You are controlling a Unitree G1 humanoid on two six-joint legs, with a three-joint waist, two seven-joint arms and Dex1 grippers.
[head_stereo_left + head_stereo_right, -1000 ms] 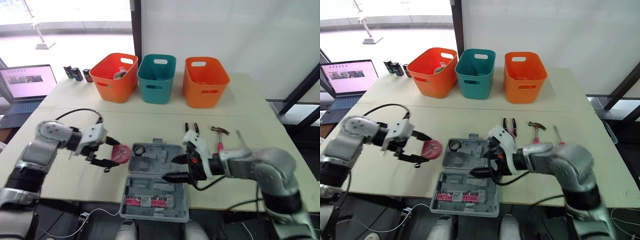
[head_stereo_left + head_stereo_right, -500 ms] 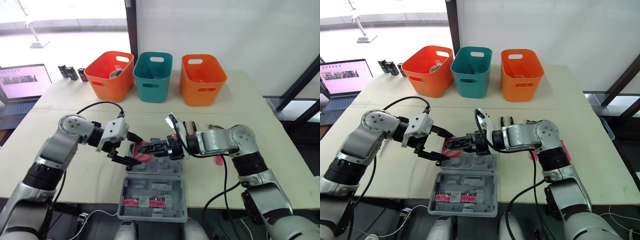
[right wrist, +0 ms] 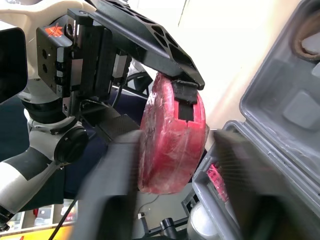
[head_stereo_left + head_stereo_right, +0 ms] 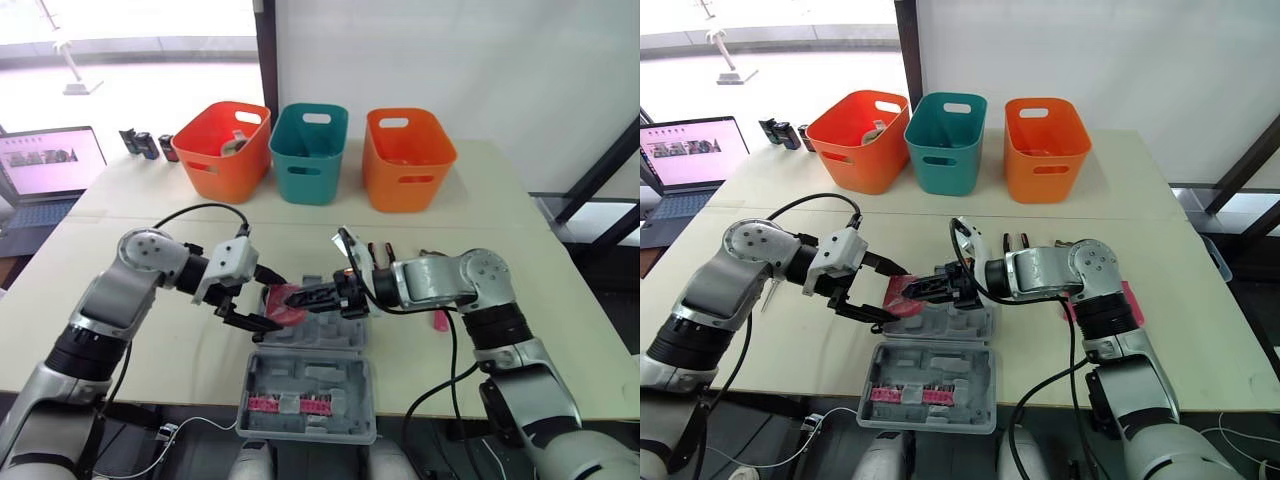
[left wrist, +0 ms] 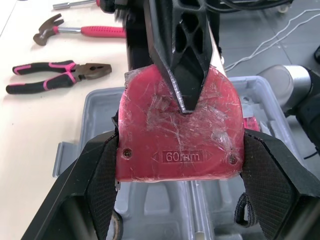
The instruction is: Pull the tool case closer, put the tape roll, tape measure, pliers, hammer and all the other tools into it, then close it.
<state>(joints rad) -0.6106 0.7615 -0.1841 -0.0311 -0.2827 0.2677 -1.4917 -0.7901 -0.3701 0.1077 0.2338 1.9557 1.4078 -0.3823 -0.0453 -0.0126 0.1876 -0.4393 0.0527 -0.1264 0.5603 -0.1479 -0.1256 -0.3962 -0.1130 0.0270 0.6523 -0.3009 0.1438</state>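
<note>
A red tape measure (image 5: 180, 132) hangs just above the back half of the open grey tool case (image 4: 310, 385). My left gripper (image 4: 272, 301) is shut on it, one finger on each side edge. My right gripper (image 4: 297, 297) comes from the opposite side, with its fingers closing over the tape measure's flat faces. Pink-handled pliers (image 5: 55, 82) and a hammer (image 5: 75, 31) lie on the table to the right of the case, partly hidden by my right arm in the eye views. A dark tape roll (image 5: 116, 229) sits in the case.
Two orange bins (image 4: 222, 150) (image 4: 410, 158) and a teal bin (image 4: 312, 150) stand in a row at the back. A laptop (image 4: 45, 165) is at the far left, with small black items (image 4: 145, 145) beside it. A screwdriver (image 5: 70, 4) lies past the hammer.
My left gripper carried the tape measure rightward over the case. My right gripper swung left from the case to meet it and is closing its fingers on it.
</note>
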